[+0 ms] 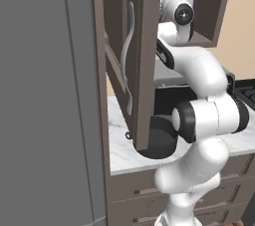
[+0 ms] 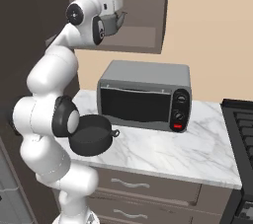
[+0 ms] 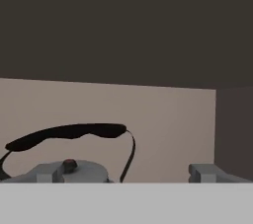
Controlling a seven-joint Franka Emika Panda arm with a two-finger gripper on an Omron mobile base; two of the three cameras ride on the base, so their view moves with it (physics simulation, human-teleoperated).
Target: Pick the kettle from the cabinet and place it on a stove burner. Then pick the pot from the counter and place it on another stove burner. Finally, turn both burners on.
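A grey toaster oven (image 2: 144, 96) is sitting on the counter (image 2: 163, 151) with the pot (image 2: 91, 134) just in front of it, and the cabinet (image 1: 130, 56) door is hanging open beside the arm. Inside the cabinet, the kettle (image 3: 74, 161) is standing upright, its black handle (image 3: 66, 134) arching lengthwise across the hand view, while the gripper (image 3: 121, 176) is reaching in with jaws spread apart, gripping nothing.

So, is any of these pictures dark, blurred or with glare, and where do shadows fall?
Left base view: soft, slightly blurred edges, and the pot is partly hidden behind the open cabinet door. Right base view: even light, no glare, a faint shadow under the toaster oven. Hand view: dim inside the cabinet, but the kettle handle reads clearly.
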